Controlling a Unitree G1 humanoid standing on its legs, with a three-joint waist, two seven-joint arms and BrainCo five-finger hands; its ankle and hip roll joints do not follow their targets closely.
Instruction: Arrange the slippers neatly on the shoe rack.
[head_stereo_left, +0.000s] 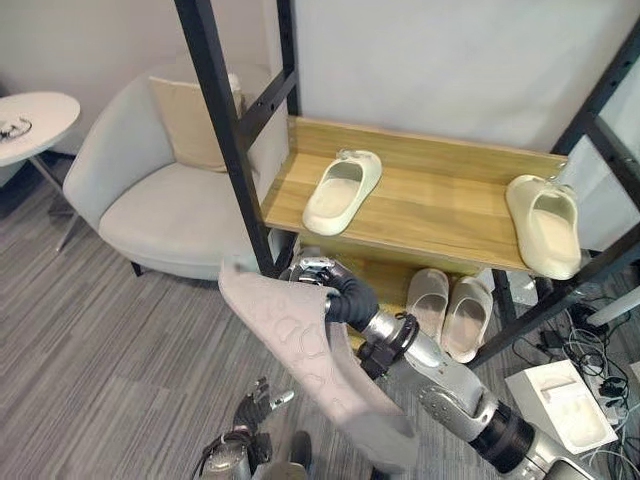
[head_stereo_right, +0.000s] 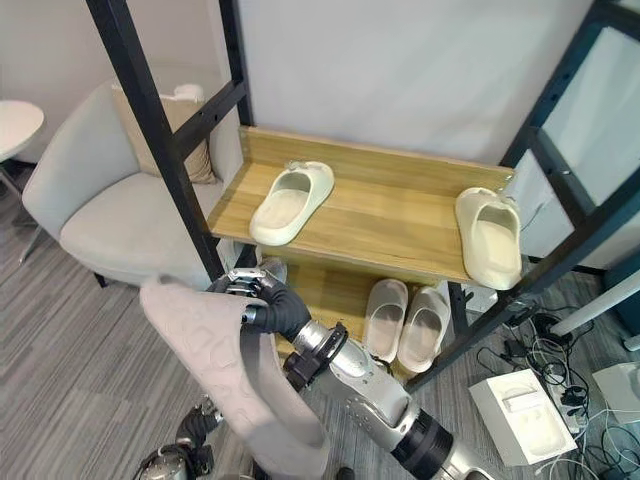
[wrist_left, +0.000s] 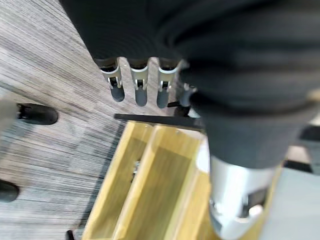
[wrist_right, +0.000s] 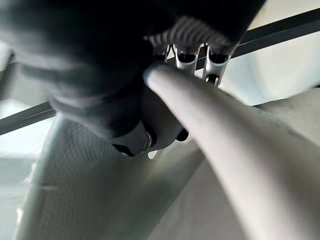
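My right hand (head_stereo_left: 322, 288) is shut on a grey slipper (head_stereo_left: 312, 368), held in the air in front of the rack with its patterned sole turned up towards me. In the right wrist view the fingers (wrist_right: 193, 54) curl over the slipper's edge (wrist_right: 235, 140). On the rack's upper wooden shelf (head_stereo_left: 440, 215) one cream slipper (head_stereo_left: 343, 190) lies at the left and another (head_stereo_left: 546, 225) at the right end. A pale pair (head_stereo_left: 450, 308) sits on the lower shelf. My left hand (head_stereo_left: 252, 408) hangs low near the floor, its fingers (wrist_left: 138, 86) straight and empty.
The rack's black upright post (head_stereo_left: 225, 130) stands just beyond the held slipper. A grey armchair (head_stereo_left: 160, 200) and a round white table (head_stereo_left: 30, 120) are on the left. A white box (head_stereo_left: 560, 405) and loose cables (head_stereo_left: 590, 350) lie on the floor at the right.
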